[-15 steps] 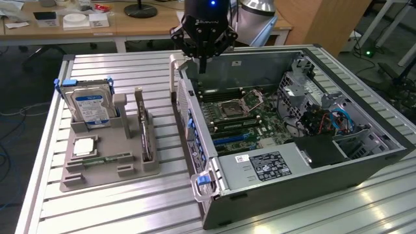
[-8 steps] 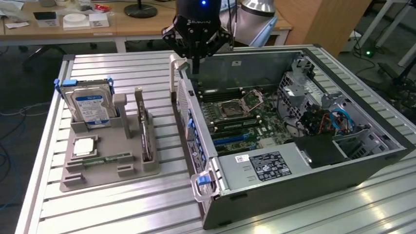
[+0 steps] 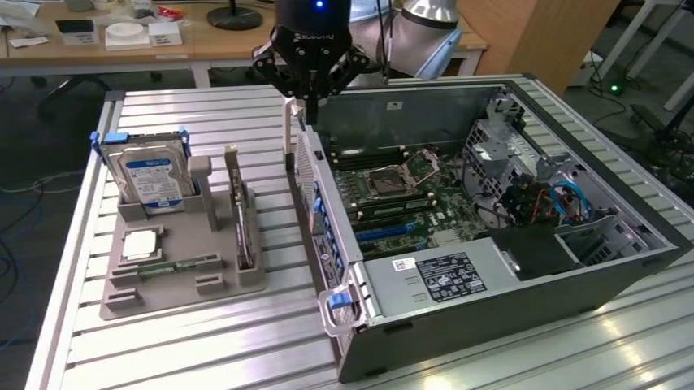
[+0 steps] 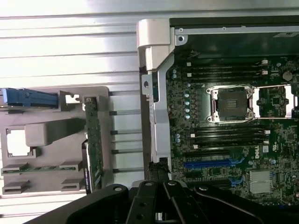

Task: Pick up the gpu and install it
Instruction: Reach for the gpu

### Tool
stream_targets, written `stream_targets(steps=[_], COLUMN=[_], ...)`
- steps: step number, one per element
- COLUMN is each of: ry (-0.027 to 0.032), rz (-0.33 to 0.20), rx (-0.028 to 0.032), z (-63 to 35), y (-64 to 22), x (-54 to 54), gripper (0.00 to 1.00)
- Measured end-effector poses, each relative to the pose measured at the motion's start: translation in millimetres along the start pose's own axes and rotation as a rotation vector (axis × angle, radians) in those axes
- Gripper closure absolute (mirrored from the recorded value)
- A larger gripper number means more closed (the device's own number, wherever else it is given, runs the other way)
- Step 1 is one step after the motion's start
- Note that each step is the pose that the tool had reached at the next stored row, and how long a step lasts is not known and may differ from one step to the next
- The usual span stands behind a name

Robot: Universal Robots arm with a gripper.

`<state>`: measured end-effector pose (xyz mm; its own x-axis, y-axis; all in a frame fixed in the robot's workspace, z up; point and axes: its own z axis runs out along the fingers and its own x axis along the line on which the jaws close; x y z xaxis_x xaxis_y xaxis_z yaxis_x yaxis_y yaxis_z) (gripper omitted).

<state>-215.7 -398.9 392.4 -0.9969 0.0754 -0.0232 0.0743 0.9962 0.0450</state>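
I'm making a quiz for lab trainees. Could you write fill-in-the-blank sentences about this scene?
1. The thin green expansion card stands on edge in the grey holder, not in the open dark computer ____.
2. In that holder, the boxy silver hard drive carries a ____-and-white label.
3. The black robot gripper hangs with its jaws ____.
Missing words: case; blue; shut.

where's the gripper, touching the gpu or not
Apart: the exterior view shows the gripper above the computer case edge, the gpu standing clear in its grey holder.
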Motion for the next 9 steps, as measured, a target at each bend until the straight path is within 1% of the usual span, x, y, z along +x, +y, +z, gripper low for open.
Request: stream_targets(steps=[9], ry=[-0.0001], rz=[0.0], rx=[-0.0001], z=[-0.4], y=[-1.7], x=[23.1], gripper=[0.89])
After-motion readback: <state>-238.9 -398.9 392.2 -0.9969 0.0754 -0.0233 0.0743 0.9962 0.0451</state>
